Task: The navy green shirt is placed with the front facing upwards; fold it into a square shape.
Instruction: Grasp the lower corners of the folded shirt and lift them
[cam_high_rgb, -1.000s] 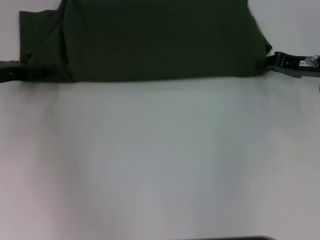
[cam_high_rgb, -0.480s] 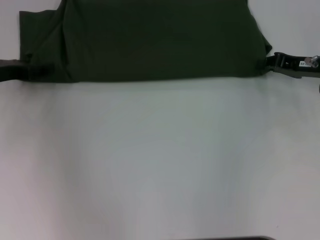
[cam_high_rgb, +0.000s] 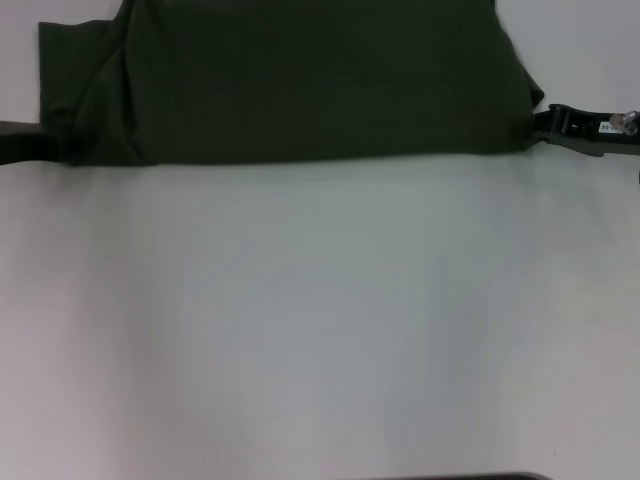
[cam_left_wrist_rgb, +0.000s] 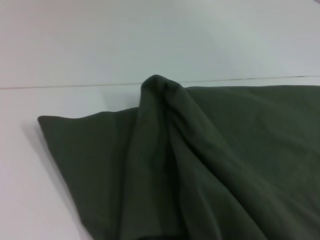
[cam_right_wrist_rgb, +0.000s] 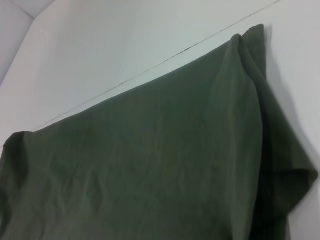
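The navy green shirt (cam_high_rgb: 320, 80) lies folded across the far part of the white table, plain dark fabric up, its near edge straight. My left gripper (cam_high_rgb: 66, 147) reaches in low from the left and meets the shirt's near left corner, where a sleeve flap spreads out. My right gripper (cam_high_rgb: 540, 124) touches the shirt's near right corner. The left wrist view shows the shirt (cam_left_wrist_rgb: 210, 165) with a raised ridge of cloth. In the right wrist view, the shirt (cam_right_wrist_rgb: 150, 165) lies flat with a doubled edge. No lettering or label shows on the shirt.
The white table (cam_high_rgb: 320, 320) stretches bare from the shirt's near edge to a dark strip (cam_high_rgb: 460, 477) at the front. A thin seam (cam_left_wrist_rgb: 75, 86) runs across the table behind the shirt.
My left gripper has partly closed at the shirt's left corner. The right gripper and the shirt have stayed put.
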